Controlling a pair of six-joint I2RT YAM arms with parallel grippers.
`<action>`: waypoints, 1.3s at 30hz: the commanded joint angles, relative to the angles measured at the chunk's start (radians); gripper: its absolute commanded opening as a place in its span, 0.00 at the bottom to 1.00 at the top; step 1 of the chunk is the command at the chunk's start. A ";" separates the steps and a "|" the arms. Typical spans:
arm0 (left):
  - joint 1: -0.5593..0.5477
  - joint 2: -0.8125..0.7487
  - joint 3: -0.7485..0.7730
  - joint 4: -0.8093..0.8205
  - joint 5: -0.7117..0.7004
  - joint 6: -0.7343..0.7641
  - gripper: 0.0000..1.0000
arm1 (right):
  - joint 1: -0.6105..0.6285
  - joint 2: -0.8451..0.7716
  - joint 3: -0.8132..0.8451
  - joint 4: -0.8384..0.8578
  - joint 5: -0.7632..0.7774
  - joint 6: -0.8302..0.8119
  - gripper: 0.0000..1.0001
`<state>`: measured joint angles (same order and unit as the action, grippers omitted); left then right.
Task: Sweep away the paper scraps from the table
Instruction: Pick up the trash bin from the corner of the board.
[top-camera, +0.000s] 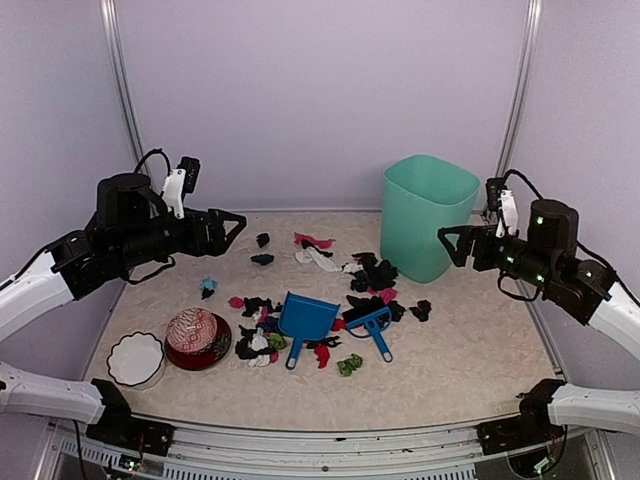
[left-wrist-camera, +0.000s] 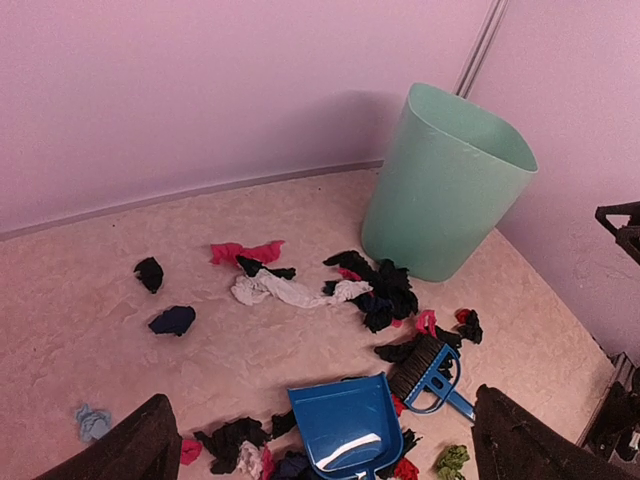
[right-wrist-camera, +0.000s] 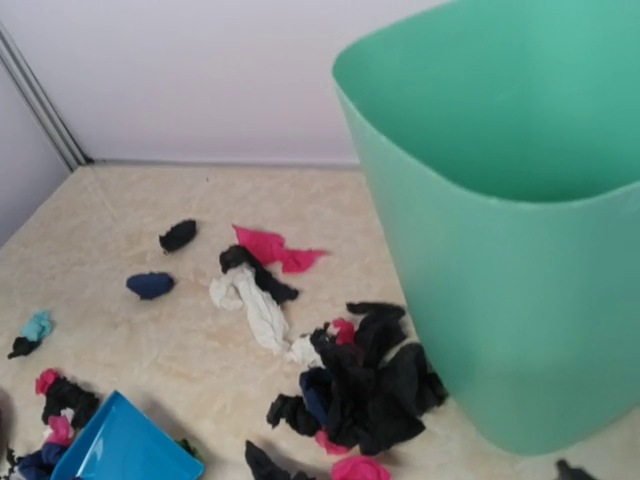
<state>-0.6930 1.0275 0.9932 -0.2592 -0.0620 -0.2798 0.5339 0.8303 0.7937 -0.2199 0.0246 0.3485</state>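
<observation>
The left gripper (top-camera: 230, 228) hangs released over the far-left part of the beige marbled counter (top-camera: 460, 350). The small crumpled paper scraps (top-camera: 258, 342), mostly black, litter mid-counter, right of it, around a blue plastic dustpan (top-camera: 305, 318) and small blue hand brush (top-camera: 373, 325), handles pointing nearward. The right gripper (top-camera: 448, 244), likewise released, is nearer the brush.

bin (right-wrist-camera: 500, 300): cut off by the top and right edges in the right wrist view.
dustpan (right-wrist-camera: 125, 445): only a corner is shown there, the rest cut off below.
left fingers (left-wrist-camera: 130, 445): only the dark tips are shown.
scraps (left-wrist-camera: 235, 440): some are partly hidden by the dustpan.
</observation>
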 joint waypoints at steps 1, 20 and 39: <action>-0.003 0.039 0.064 -0.066 -0.029 0.025 0.99 | 0.005 -0.030 0.018 0.003 -0.019 -0.027 1.00; -0.002 0.047 0.038 -0.095 -0.058 0.053 0.99 | 0.079 0.101 -0.041 -0.088 -0.161 0.049 0.90; 0.005 0.053 -0.008 -0.111 -0.079 0.027 0.99 | 0.372 0.457 -0.018 -0.144 0.112 0.205 0.80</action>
<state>-0.6926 1.0885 0.9974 -0.3691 -0.1238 -0.2428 0.8623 1.2320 0.7593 -0.3546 0.0593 0.5034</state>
